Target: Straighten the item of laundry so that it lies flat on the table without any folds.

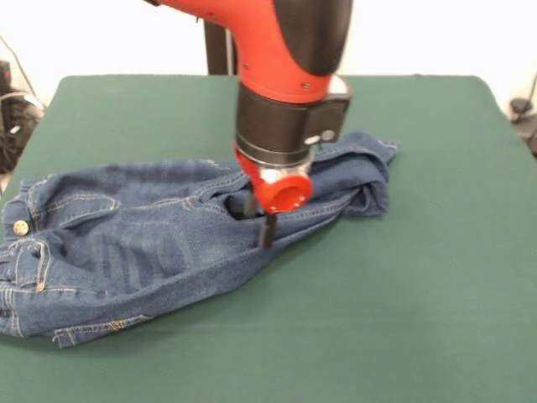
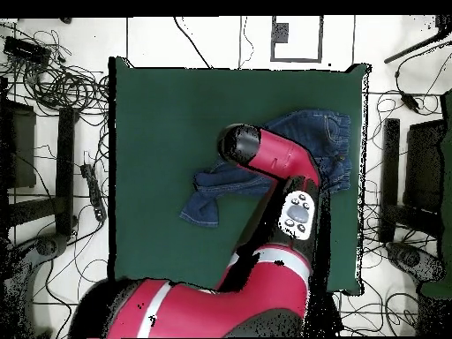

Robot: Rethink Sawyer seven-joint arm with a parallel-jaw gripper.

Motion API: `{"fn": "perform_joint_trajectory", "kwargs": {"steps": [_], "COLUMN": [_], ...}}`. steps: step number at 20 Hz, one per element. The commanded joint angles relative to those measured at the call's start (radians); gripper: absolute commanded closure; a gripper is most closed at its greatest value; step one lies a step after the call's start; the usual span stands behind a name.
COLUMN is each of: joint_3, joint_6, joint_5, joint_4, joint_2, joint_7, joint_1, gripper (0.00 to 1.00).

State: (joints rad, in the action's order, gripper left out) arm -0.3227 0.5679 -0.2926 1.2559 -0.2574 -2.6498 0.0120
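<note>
Down on the denim sits the claw (image 1: 258, 220), its dark fingers (image 1: 267, 231) pressed into the cloth below the red wrist. They have not pinched a fold but are wide open; the fingers show below the wrist from the front, though from above the arm covers them altogether.

The jeans (image 1: 143, 243) lie across the left and middle of the table (image 1: 419, 277) as seen from the front, waistband and brass button (image 1: 20, 227) at the far left edge. The legs run off to the right. The legs are not spread: they lie bunched, one over the other, with a lump of folded cuff at the right end. From above, the jeans (image 2: 212, 199) show on both sides of the arm, one leg end trailing away from it.

Denim like this looks soft but fairly thick, so it should hold a crease and drag with some weight rather than flutter. It is neither fragile nor slippery on the felt. A hem or cuff looks the best place to grip, since the doubled seam gives the fingers something firm, and pulling outward from there should draw the folds flat.
</note>
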Motion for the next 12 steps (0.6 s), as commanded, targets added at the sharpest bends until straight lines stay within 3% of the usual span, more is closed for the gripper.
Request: {"fn": "perform_joint_trajectory", "kwargs": {"steps": [1, 7, 12], "joint_3": [0.001, -0.025, -0.044], "joint_6": [0.081, 0.077, 0.090], "joint_5": [-0.094, -0.132, -0.134], "joint_4": [0.050, 0.049, 0.023], "joint_2": [0.033, 0.047, 0.063], "joint_7": [-0.338, -0.331, -0.277], "joint_1": [-0.063, -0.086, -0.053], "gripper": [0.00, 0.00, 0.00]}}
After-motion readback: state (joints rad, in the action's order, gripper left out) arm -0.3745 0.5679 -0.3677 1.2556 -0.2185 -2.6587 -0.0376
